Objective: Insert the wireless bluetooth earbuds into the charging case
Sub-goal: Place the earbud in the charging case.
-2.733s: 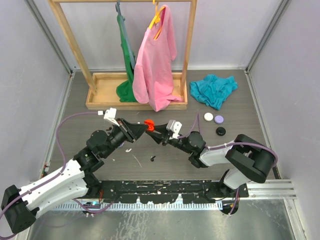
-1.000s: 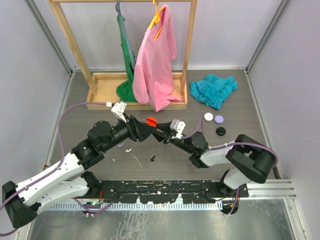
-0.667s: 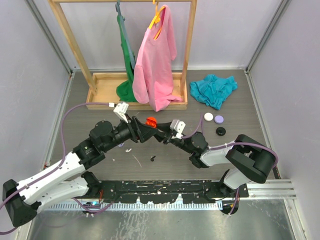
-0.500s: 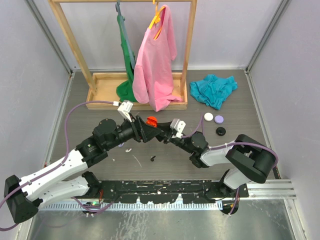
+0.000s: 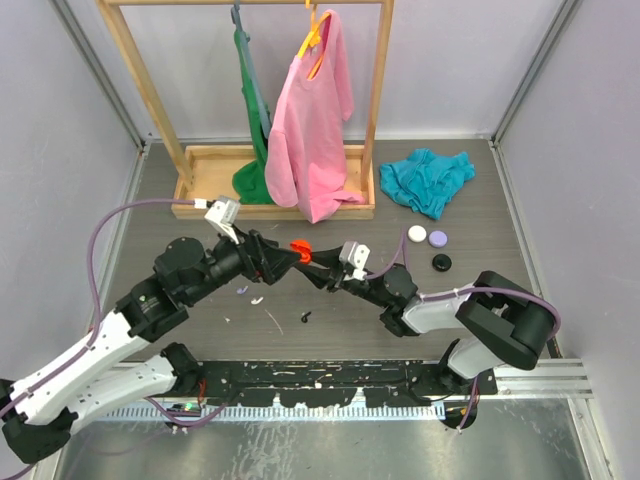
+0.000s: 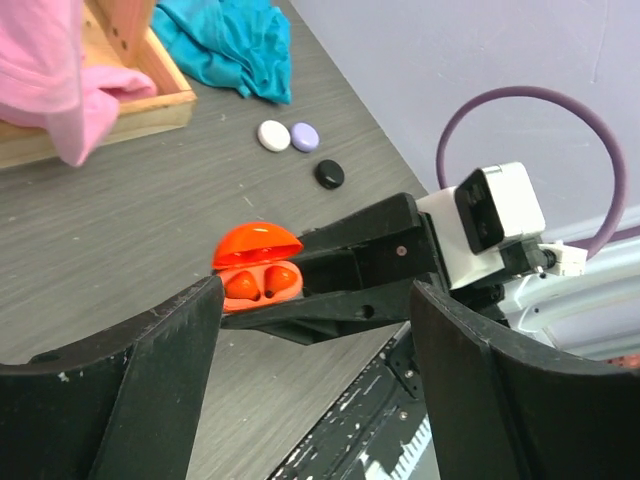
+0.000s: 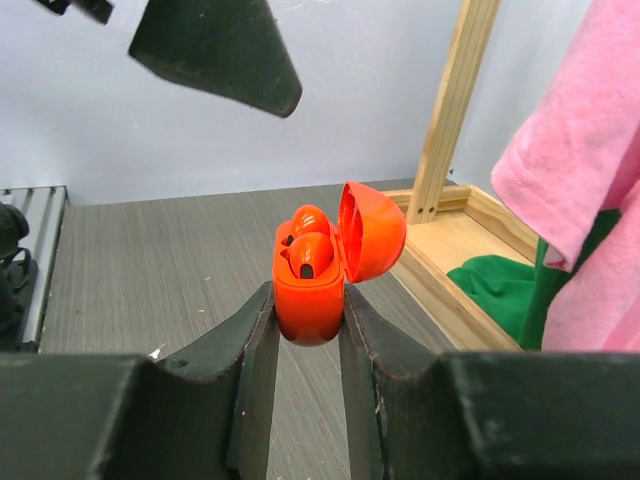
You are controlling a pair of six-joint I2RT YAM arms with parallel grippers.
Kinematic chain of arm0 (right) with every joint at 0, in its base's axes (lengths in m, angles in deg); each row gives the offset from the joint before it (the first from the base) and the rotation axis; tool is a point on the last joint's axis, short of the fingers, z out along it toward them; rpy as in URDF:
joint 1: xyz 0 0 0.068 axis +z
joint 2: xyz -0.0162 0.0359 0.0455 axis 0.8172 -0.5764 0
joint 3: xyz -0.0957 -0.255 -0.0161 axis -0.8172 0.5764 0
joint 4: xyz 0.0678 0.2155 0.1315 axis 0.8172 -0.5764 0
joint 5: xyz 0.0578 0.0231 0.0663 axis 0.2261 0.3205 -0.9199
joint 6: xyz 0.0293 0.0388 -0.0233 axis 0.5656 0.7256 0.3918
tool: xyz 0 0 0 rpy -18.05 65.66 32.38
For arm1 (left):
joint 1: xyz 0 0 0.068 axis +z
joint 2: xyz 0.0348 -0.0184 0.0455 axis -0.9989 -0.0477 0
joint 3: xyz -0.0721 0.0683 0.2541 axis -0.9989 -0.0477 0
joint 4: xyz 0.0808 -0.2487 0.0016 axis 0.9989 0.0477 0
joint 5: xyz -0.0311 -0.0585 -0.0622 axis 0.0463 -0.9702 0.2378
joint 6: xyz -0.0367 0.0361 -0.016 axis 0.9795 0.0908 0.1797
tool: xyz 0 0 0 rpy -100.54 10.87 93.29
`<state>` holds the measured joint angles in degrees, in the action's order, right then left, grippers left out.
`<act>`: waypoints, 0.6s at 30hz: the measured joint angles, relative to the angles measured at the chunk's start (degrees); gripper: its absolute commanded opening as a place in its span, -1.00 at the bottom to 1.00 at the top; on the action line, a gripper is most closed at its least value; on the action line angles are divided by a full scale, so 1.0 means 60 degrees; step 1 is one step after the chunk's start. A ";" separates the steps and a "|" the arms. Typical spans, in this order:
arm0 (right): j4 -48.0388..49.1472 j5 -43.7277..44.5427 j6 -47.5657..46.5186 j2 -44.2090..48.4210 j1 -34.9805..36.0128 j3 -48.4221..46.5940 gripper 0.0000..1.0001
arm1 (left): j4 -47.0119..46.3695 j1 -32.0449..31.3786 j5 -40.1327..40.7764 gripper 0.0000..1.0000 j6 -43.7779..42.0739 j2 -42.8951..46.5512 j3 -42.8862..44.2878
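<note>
right claw (image 7: 306, 303) clamped on glossy red plastic charging case (image 6: 258, 262) (lid up), frame centre | 2 red earbuds (image 7: 304, 250) seated inside | left claw (image 5: 282, 260) spread wide, empty

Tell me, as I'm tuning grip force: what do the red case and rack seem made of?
The red case looks like hard glossy plastic: smooth, with sheen on its lid. The rack looks like bare pale wood, grain showing.

Grey table (image 5: 500, 240), wooden rack base (image 5: 205, 206), teal cloth (image 5: 427, 180), 3 round cases (image 5: 437, 239), black earbud (image 5: 305, 319), white scraps (image 5: 257, 299)
</note>
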<state>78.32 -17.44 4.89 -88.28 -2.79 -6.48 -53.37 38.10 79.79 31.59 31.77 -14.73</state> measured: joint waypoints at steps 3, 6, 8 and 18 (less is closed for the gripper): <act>-0.0197 -0.0368 0.0004 0.0219 0.0000 -0.0004 -0.93 | 0.0616 0.0390 -0.0197 0.57 -0.0459 0.0033 0.0368; -0.0474 -0.0637 0.0000 0.0379 0.0000 -0.0051 -0.94 | 0.0998 0.1067 -0.0805 0.58 -0.0769 -0.0135 0.0605; -0.0739 -0.0871 0.0000 0.0514 -0.0015 -0.0120 -0.94 | 0.1111 0.1701 -0.1537 0.58 -0.0903 -0.0317 0.0627; -0.2062 -0.1963 0.0022 0.0969 -0.0076 -0.0645 -0.94 | 0.0685 0.3162 -0.5268 0.57 -0.0699 -0.1268 0.0616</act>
<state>65.95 -29.22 5.02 -82.47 -3.25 -10.35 -49.26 57.07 48.18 27.39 24.16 -11.04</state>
